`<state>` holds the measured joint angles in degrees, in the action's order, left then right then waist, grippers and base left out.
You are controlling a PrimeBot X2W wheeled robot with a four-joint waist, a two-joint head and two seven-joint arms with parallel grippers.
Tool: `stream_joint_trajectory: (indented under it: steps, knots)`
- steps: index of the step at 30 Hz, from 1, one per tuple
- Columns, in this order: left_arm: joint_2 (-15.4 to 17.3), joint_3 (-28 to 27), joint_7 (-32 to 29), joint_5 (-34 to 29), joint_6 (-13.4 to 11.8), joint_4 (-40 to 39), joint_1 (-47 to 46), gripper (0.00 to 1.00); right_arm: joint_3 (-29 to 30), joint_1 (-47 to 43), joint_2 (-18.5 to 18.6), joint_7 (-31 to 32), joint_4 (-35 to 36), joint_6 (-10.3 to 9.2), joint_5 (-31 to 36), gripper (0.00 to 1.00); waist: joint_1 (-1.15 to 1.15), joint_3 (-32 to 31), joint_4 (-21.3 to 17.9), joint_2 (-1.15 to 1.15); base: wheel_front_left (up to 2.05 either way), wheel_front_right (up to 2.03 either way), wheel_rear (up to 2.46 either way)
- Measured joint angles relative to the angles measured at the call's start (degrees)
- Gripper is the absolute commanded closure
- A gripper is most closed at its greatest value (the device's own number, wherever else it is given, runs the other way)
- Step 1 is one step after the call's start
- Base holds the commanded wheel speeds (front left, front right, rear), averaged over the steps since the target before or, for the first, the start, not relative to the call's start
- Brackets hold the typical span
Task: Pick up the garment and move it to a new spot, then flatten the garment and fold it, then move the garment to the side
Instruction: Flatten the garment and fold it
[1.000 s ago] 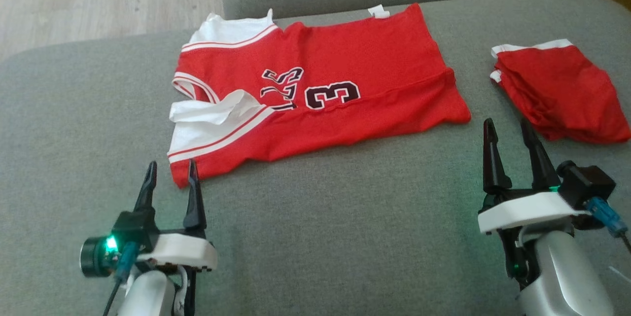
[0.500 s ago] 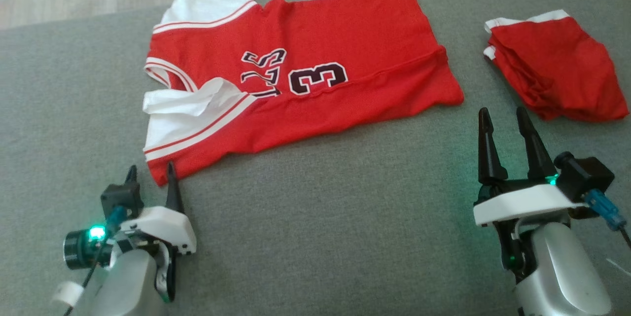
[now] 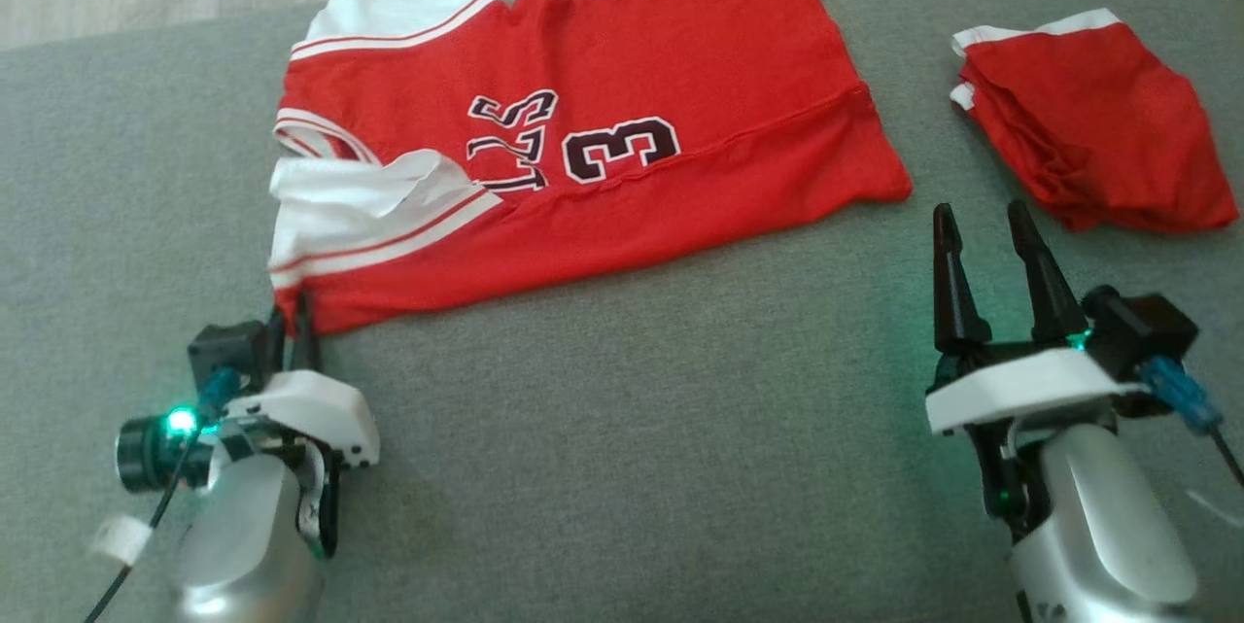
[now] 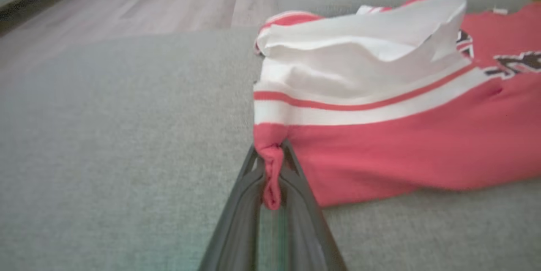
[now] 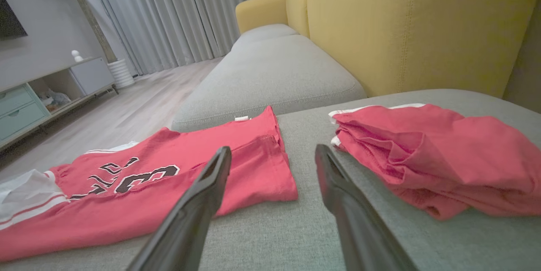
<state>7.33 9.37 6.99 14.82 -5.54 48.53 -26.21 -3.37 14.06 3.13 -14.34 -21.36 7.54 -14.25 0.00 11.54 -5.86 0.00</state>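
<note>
Left wrist view, plainer than head view: left gripper (image 4: 270, 149), apart before, now tight on jersey (image 4: 380, 148) corner; right gripper (image 3: 980, 211) wide, empty.

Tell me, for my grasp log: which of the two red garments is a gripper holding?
The numbered jersey: the left gripper pinches its corner. The folded red garment lies untouched.

The garment (image 3: 603, 147) is lying spread across the sofa cushion (image 3: 632, 429), reaching toward its far edge. A folded cloth (image 3: 1098, 147) is sitting to its right, apart from it. The left gripper (image 3: 289, 317) is sitting at the garment's near left corner, with that corner lying between its fingers (image 4: 241, 212). The right gripper (image 3: 986, 234) is standing before the gap between the two pieces.
</note>
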Motion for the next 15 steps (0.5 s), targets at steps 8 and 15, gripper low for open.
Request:
stream_joint_trajectory:
  steps: [8,15]
  knots:
    - [0.19,0.22,6.5,-0.34,-0.33,-9.06,-1.36,1.0,2.78,8.1,0.02,7.04,-8.89,0.0,2.81,0.0,0.0,0.21,1.7,0.0,0.0,0.0,0.0]
    - [0.18,2.34,7.0,-1.36,0.52,-12.72,-2.02,1.0,6.67,18.73,0.05,12.13,-25.43,0.0,4.2,0.0,0.0,1.42,3.66,0.0,0.0,0.0,0.0]
